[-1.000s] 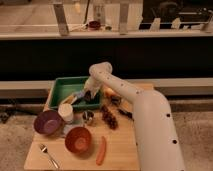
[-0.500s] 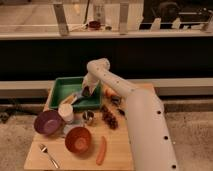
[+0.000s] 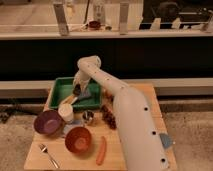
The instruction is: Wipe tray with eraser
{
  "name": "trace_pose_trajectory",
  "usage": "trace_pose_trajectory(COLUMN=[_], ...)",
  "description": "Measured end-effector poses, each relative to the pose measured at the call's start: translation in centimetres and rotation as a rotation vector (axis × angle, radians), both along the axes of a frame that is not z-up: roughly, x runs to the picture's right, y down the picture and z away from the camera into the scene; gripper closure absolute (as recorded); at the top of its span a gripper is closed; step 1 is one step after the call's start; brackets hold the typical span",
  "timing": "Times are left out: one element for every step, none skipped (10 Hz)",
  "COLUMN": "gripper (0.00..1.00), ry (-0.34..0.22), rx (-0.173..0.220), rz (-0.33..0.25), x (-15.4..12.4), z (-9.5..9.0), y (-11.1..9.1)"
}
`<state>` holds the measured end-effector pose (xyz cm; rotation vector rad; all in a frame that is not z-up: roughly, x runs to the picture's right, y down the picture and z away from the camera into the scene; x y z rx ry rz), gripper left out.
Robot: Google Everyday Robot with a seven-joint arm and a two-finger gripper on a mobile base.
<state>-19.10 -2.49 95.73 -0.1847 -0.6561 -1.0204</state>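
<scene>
green tray (image 3: 61, 88), one eraser (image 3: 85, 93) inside beside one pincer (image 3: 77, 90), grip unclear, two bowls (image 3: 47, 121) (image 3: 78, 139)

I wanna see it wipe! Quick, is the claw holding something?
Claw: low over the green tray, at the blue eraser; whether it grips cannot be told.

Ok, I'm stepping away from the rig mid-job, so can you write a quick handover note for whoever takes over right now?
Hand: down inside the tray, near its middle; I cannot tell whether it grips anything.
Eraser: in the tray, right beside the hand.
Tray: back left, behind the purple bowl.
Done: hand and eraser are in the tray.
Left: likely the wiping itself; nothing shows how much is wiped.
</scene>
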Motion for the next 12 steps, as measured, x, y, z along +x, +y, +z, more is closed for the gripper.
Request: trace_pose_trajectory(gripper=[1.00, 1.00, 1.00, 1.00, 1.00, 1.00, 1.00, 1.00, 1.00, 1.00, 1.00, 1.00], ry=[-0.018, -0.036, -0.046, -0.056, -0.068, -0.070, -0.069, -0.070, -0.073, -0.074, -0.075, -0.074], rx=[0.004, 0.006, 0.005, 0.001, -0.004, -0.008, -0.014, -0.021, -0.024, -0.025, -0.024, -0.024], rz=[-0.017, -0.035, -0.045, -0.049, -0.043, -0.025, -0.010, 0.015, 0.022, 0.021, 0.021, 0.022], x=[-0.6, -1.0, -1.1, -1.1, -0.6, 0.3, 1.1, 2.0, 2.0, 1.8, 1.7, 1.8], z=[-0.8, -1.6, -2.2, -2.5, -2.8, -2.7, -2.6, -2.4, -2.4, -2.5, -2.5, -2.5], y=[0.7, 1.7, 2.4, 3.0, 3.5, 3.6, 3.7, 3.9, 4.0, 4.0, 4.0, 4.0])
